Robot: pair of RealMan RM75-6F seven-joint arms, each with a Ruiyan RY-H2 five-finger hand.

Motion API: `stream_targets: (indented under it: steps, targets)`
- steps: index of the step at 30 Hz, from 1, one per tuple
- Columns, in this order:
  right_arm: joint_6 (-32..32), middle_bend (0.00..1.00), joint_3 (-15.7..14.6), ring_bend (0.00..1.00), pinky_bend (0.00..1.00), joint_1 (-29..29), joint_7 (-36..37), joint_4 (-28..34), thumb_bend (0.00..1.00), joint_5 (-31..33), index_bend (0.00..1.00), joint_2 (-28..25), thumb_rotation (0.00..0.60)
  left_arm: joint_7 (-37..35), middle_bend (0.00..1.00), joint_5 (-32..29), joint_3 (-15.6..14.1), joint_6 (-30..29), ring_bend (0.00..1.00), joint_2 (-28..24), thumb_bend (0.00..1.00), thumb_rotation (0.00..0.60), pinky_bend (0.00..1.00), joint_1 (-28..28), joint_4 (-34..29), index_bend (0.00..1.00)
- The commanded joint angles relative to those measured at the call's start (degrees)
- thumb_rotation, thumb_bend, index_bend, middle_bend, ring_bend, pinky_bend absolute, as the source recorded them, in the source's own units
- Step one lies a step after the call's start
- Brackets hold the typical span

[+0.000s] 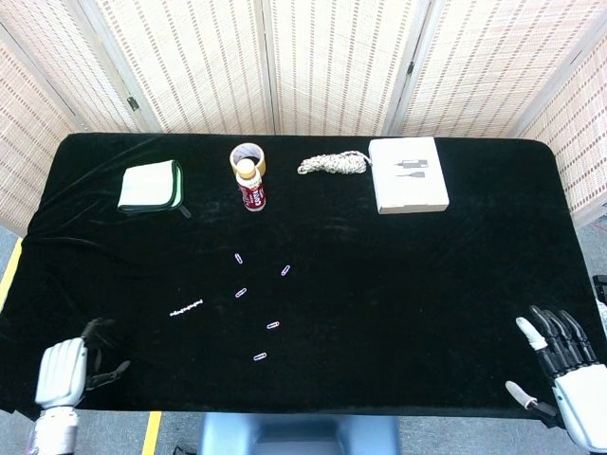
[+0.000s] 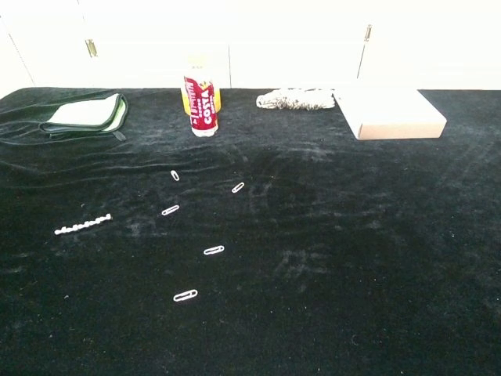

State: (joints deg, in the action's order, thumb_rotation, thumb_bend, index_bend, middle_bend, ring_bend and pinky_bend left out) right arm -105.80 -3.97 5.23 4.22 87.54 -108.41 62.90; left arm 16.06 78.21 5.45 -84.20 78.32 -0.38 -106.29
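My left hand (image 1: pixel 66 370) hovers over the front left corner of the black table (image 1: pixel 427 284), white back up, and holds nothing. Its dark fingers (image 1: pixel 93 331) curl to the right, the thumb apart. A short beaded strip (image 1: pixel 186 307) (image 2: pixel 82 225) is the thing nearest to it. My right hand (image 1: pixel 569 374) is at the front right corner with its fingers spread and nothing in it. Several paper clips (image 1: pixel 260 356) (image 2: pixel 185 295) lie scattered left of the table's middle. Neither hand shows in the chest view.
At the back stand a red-labelled bottle (image 1: pixel 251 190) (image 2: pixel 201 106) and a tape roll (image 1: pixel 248 153) behind it. There is also a folded white cloth with green trim (image 1: pixel 150 185) (image 2: pixel 84 114), a coil of rope (image 1: pixel 334 164) (image 2: pixel 296 99) and a white box (image 1: pixel 408 174) (image 2: pixel 390 113). Folding screens close off the far side.
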Motion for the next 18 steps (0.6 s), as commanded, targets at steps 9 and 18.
stream_targets:
  steps: [9,18]
  targets:
    - [0.14,0.0,0.82,0.0,0.0,-0.65,3.96,-1.04,0.01,1.6,0.0,-1.05,0.6,11.19,1.0,-18.53,9.27,6.75,1.0,13.7,0.31,0.6,1.0,-10.25,3.36,0.55]
    - [-0.1,0.0,0.85,0.0,0.0,-0.58,4.17,-0.95,0.01,1.48,0.0,-1.22,0.6,14.11,1.0,-23.84,11.36,6.96,1.0,18.07,0.34,0.6,1.0,-14.52,7.86,0.54]
